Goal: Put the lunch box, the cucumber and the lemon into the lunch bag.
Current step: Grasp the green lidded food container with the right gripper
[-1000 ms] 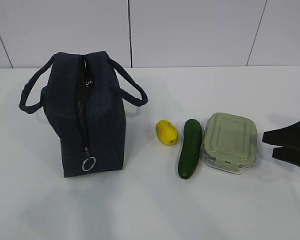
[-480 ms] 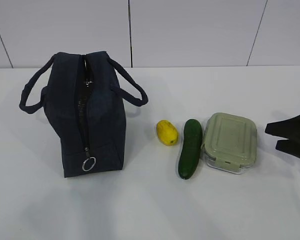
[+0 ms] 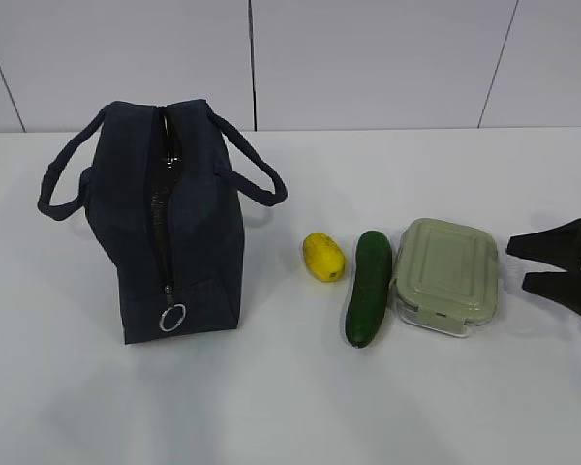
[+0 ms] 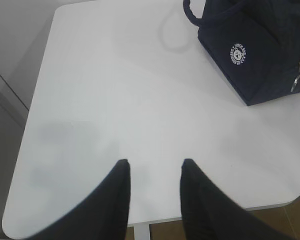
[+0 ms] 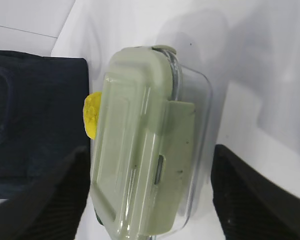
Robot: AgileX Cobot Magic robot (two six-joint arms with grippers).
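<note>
One lunch box (image 3: 446,274) on the table (image 3: 290,387), touching one cucumber (image 3: 368,288); one lemon (image 3: 323,256) just beyond, one lunch bag (image 3: 165,218) further left. Right gripper (image 3: 523,263) spread wide beside the box, empty. Left gripper (image 4: 154,167) partly spread, empty.

Lunch bag (image 3: 165,218) left; lemon (image 3: 323,257), cucumber (image 3: 369,287), lunch box (image 3: 446,275) right
</note>
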